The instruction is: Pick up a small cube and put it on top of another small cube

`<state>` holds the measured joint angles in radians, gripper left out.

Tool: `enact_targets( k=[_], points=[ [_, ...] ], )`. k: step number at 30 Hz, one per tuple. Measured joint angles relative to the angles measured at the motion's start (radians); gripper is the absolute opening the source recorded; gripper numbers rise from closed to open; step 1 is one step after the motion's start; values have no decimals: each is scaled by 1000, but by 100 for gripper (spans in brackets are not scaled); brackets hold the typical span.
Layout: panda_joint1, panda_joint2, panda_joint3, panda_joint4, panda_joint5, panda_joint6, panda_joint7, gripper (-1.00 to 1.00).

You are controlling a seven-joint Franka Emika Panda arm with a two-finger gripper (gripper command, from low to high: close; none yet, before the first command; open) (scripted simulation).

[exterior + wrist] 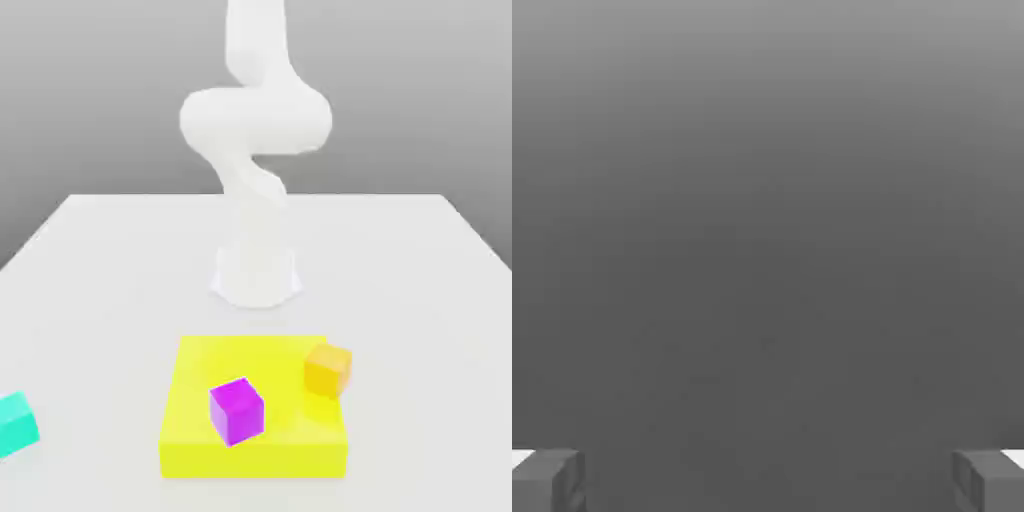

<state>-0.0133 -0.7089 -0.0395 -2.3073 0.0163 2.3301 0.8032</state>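
Small cube (17,424) rests on the bench (420,300) at the exterior view's near left, apart from the yellow block (250,440) bearing magenta cube (237,410) and orange cube (328,369). End effector (768,480) fingers spread apart.

Small cube (17,424): plain teal. Second cube (237,410): magenta. Third cube (328,369): orange. Flat block (190,440): yellow. Arm (255,130): white. Desk (420,300): light grey. End effector (768,480) fingers (547,480): grey.

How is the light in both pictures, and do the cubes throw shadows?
Exterior view: soft, even light, no glare; the magenta cube and orange cube throw no visible shadows on the yellow block. Hand view: a smooth grey gradient, darker lower down, behind the open gripper.
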Motion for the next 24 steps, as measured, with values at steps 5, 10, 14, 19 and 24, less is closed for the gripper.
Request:
enact_targets(
  k=[5, 10, 14, 19, 24],
  points=[
    [-31, 186, -81, -15, 39, 62, 2, 0],
    [-63, 367, -159, -29, 84, 122, -1, 0],
    [-95, 513, -215, -41, 127, 170, -8, 0],
    [-168, 695, -268, -55, 182, 228, -18, 0],
    [-236, 875, -296, -69, 220, 289, -16, 0]
  ],
)
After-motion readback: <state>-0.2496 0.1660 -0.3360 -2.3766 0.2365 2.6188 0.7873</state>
